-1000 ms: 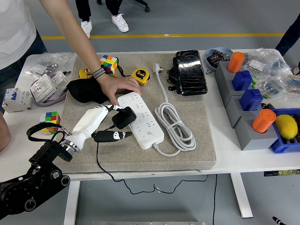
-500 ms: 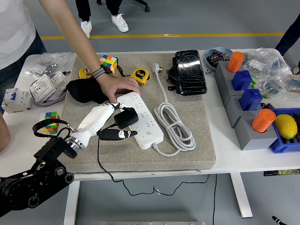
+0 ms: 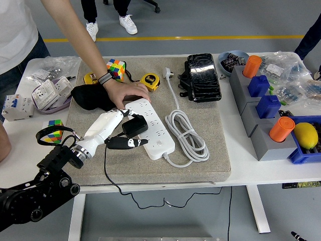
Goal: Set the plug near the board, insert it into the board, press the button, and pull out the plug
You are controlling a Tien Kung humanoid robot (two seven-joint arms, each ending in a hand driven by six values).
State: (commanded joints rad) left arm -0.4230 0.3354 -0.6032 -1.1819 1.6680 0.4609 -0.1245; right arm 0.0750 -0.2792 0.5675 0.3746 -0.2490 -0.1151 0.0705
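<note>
- Head view: we take the white power strip (image 3: pixel 150 128) as our landmark — it lies slantwise on a grey mat (image 3: pixel 200 165) on the white worktop (image 3: pixel 261 168).
- The left robot hand (image 3: pixel 108 131) reaches in from the strip's left; its white fingers (image 3: pixel 116 116) are curled around the black plug (image 3: pixel 134 125), which sits against the strip's left edge. We cannot tell whether its prongs are in a socket.
- A dark finger (image 3: pixel 125 143) of that hand lies along the strip's near-left side.
- The plug's black cable (image 3: pixel 108 173) trails from the strip's left down over the worktop's near edge.
- A person's hand (image 3: pixel 128 93) presses on the strip's far end — holding it down.
- The strip's own white cord (image 3: pixel 188 135) is coiled just right of it.
- A yellow tape measure (image 3: pixel 150 81) and a colourful cube (image 3: pixel 116 69) lie beyond the strip's far end.
</note>
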